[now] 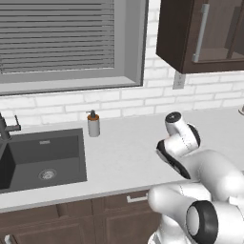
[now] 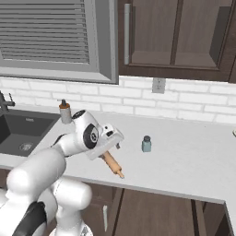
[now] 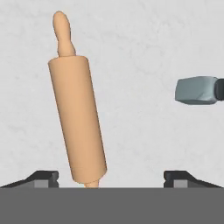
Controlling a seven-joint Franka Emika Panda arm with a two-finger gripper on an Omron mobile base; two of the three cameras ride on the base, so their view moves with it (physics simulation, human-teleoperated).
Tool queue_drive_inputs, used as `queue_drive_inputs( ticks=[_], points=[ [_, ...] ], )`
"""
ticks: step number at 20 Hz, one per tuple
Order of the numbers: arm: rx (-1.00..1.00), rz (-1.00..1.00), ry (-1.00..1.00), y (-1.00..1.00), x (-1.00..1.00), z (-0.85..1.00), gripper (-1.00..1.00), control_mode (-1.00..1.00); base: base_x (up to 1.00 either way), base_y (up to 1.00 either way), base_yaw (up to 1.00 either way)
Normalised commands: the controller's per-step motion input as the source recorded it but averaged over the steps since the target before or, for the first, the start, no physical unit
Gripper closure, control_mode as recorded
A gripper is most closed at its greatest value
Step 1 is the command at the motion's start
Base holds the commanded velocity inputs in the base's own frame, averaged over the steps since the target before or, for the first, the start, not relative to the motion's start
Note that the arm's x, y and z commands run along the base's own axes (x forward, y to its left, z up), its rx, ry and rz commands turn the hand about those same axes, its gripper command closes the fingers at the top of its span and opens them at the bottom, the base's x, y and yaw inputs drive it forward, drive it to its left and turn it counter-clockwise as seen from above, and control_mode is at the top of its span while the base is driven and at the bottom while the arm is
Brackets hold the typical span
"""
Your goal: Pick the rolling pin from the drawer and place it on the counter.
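The light tan rolling pin [image 3: 78,118] lies flat on the pale counter [image 3: 144,48], near its front edge [image 2: 184,159], with one handle end pointing away from the hand. My gripper [image 3: 111,178] hangs just above the pin's near end and is open. Its two dark fingertips [image 3: 43,177] stand wide apart and touch nothing. In the right base view the rolling pin [image 2: 113,164] sticks out from under the white hand [image 2: 105,138]. A dark brown drawer front [image 1: 137,197] with a pale handle sits below the counter [image 1: 124,152], partly hidden by my arm.
A small teal-grey shaker jar [image 2: 146,144] stands on the counter right of the pin, and its side shows in the hand view [image 3: 197,90]. A soap dispenser [image 1: 93,124] stands by the dark sink [image 1: 43,157]. Upper cabinets [image 2: 175,37] hang above.
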Motion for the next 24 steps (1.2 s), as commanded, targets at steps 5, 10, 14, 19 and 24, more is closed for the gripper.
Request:
queue_drive_inputs(
  ticks=[5,10,14,19,24],
  points=[
    [-0.04,0.01,-0.26,0.3,-0.6,1.0,-1.0,-1.0,0.0,0.0,0.0],
    [-0.1,0.15,-0.47,0.47,-0.97,1.0,-1.0,-1.0,0.0,0.0,0.0],
    [-0.06,0.18,-0.74,0.07,-0.92,1.0,-1.0,-1.0,0.0,0.0,0.0],
    [-0.01,0.04,-0.69,0.01,-1.0,1.0,-1.0,-1.0,0.0,0.0,0.0],
    [0.0,0.04,-0.65,0.0,-1.0,1.0,-1.0,-1.0,0.0,0.0,0.0]
  ],
)
